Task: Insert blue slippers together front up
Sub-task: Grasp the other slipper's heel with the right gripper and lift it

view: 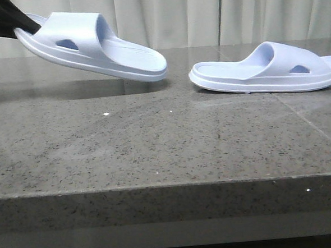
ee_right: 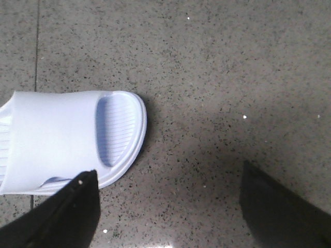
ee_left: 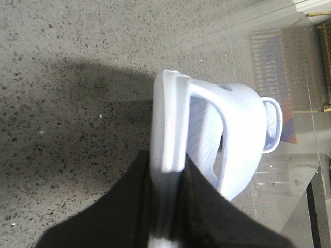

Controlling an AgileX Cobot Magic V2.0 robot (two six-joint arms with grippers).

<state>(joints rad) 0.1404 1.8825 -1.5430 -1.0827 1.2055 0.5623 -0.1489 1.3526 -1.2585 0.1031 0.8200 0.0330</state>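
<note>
Two pale lavender-blue slippers show. My left gripper (view: 19,25) is shut on the front end of one slipper (view: 93,44) and holds it tilted in the air above the table at the left, heel end lower and pointing right. In the left wrist view the black fingers (ee_left: 199,206) pinch its sole edge (ee_left: 170,129). The second slipper (view: 266,68) lies flat, sole down, on the table at the right. In the right wrist view its toe end (ee_right: 72,139) lies beside my open, empty right gripper (ee_right: 168,175), which does not show in the front view.
The speckled grey stone table (view: 155,141) has its front edge near the camera. A pale curtain (view: 204,15) hangs behind. The other slipper's far end (ee_left: 271,124) shows in the left wrist view, past the held one.
</note>
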